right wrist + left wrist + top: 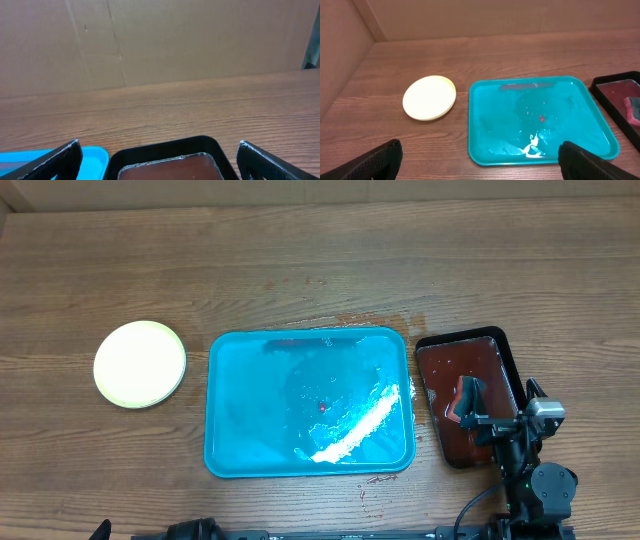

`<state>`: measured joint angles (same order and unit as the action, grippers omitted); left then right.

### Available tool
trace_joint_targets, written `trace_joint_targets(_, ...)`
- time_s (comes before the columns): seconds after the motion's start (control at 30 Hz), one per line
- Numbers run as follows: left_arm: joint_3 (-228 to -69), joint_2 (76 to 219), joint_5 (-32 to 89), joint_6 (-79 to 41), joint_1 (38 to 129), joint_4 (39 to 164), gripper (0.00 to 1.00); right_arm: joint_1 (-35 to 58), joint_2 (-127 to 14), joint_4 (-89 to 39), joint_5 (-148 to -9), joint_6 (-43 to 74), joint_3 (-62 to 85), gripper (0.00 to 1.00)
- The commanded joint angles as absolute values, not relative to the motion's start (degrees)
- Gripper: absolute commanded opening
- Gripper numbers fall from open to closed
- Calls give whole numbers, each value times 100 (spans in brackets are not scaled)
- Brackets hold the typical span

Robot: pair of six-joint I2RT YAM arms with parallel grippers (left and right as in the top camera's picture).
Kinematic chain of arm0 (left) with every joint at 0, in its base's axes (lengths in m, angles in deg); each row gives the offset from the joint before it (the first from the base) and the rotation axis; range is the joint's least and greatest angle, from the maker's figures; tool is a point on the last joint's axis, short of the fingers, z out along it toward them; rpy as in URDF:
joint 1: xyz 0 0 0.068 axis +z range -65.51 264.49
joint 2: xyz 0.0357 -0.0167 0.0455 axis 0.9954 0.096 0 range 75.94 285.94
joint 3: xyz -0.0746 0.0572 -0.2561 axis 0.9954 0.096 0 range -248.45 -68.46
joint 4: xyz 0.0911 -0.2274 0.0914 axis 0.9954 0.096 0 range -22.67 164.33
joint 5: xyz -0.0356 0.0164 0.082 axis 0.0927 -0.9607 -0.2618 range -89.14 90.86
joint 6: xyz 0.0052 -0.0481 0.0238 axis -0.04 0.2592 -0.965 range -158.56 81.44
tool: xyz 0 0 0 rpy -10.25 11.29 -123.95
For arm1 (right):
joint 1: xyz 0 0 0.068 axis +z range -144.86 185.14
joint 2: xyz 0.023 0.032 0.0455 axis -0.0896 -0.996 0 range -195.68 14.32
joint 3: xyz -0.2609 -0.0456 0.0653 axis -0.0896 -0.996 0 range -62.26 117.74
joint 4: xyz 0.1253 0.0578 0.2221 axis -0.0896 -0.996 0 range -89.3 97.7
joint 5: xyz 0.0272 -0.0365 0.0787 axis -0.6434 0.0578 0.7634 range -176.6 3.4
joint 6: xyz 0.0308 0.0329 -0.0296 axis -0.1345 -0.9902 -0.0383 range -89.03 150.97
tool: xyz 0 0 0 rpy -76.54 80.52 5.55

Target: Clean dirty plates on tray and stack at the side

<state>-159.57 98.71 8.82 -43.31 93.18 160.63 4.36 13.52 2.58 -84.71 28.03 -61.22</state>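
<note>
As I read the overhead view: wooden table [320, 270], three things in a row across it, with both arms at the near edge.
Plates [140, 364]: stacked on the bare wood, just to the left of the turquoise tray and apart from it. Top plate is pale yellow-green and looks clean. I cannot count the ones beneath.
Tray [250, 400]: turquoise, mid-table. Its floor carries a wet film with a bright glare streak.
Red speck [321, 406]: small, near the middle of the tray floor.
Dark tray [462, 336]: just right of the turquoise one, a narrow gap between them. It holds reddish liquid.
Pad [466, 400]: red and grey, lying in the dark tray.
Drops [378, 478]: reddish marks on the wood by the turquoise tray's near right corner.
Left gripper [480, 147]: fingers spread wide, nothing held. Its camera looks across plates and tray.
Right gripper [159, 146]: fingers spread wide, nothing held. The dark tray's far rim shows between them.
Right arm [525, 455]: at the near right, beside the dark tray.
</note>
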Motion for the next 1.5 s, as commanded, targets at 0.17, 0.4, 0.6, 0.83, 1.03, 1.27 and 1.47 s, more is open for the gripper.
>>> trace_joint_targets(0.17,-15957,9864,946,-4279,9292,16056,100,388,1416,288,-8549,2840,-6179,100)
trace_joint_targets(0.4,-15915,9868,943,-4283,9292,15888,100,388,1416,288,-8549,2840,-6179,100)
trace_joint_targets(0.6,-15340,9820,930,-4552,9265,14719,100,388,1416,288,-8547,2840,-6179,100)
trace_joint_targets(0.83,-13436,9101,1273,-4672,9222,11838,99,388,1416,288,-8549,2840,-6179,100)
trace_joint_targets(1.03,-11456,8258,2045,-4670,9222,9427,100,388,1416,288,-8549,2840,-6179,100)
trace_joint_targets(1.27,-9769,7685,2194,-4666,9147,7373,99,388,1416,288,-8549,2840,-6179,100)
trace_joint_targets(1.47,-8822,7615,2163,-4172,9060,6426,100,388,1416,288,-8549,2840,-6179,100)
